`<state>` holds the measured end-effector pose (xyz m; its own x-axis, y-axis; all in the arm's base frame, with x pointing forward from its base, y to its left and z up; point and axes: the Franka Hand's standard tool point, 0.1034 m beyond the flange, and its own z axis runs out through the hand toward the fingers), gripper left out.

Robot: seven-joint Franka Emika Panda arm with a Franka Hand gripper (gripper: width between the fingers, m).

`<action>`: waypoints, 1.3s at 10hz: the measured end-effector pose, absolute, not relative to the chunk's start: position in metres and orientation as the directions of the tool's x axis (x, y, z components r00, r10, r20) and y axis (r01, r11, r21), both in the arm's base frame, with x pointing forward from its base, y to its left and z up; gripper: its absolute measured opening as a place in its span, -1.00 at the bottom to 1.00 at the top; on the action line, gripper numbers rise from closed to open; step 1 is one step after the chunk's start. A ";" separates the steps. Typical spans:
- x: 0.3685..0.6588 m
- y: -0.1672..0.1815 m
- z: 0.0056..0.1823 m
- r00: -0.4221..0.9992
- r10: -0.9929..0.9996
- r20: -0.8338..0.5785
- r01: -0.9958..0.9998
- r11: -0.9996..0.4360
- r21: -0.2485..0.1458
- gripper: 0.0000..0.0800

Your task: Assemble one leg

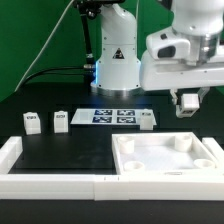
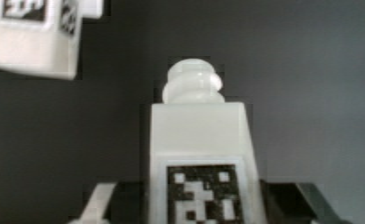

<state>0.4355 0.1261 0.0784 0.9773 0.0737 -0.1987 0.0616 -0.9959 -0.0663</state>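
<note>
My gripper [image 1: 188,100] hangs at the exterior view's right, above the far right corner of the large white tray-like piece [image 1: 165,158]. In the wrist view the gripper [image 2: 205,208] is shut on a white leg [image 2: 200,135] with a rounded peg at its end and a tag on its face. Its fingers [image 2: 101,204] press on both sides. A second leg [image 2: 33,38] stands on the black table beyond it. Three loose legs stand in a row on the table: one [image 1: 33,122], another [image 1: 60,119] and a third [image 1: 146,121].
The marker board [image 1: 110,115] lies flat in front of the robot base [image 1: 115,62]. A white L-shaped rail [image 1: 45,182] runs along the table's left and front edges, next to the tray-like piece.
</note>
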 end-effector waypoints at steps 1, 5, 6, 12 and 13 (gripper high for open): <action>0.440 0.121 0.083 0.991 0.085 -0.102 0.078 -0.994 -0.070 -0.27; 0.462 0.115 0.099 0.965 0.112 0.237 0.131 -0.989 -0.067 -0.27; 0.462 0.114 0.098 0.952 0.107 0.288 0.131 -0.989 -0.067 -0.27; 0.535 0.102 0.122 0.929 0.165 0.332 0.191 -0.981 -0.047 -0.27; 0.554 0.101 0.124 0.930 0.172 0.325 0.198 -0.979 -0.049 -0.27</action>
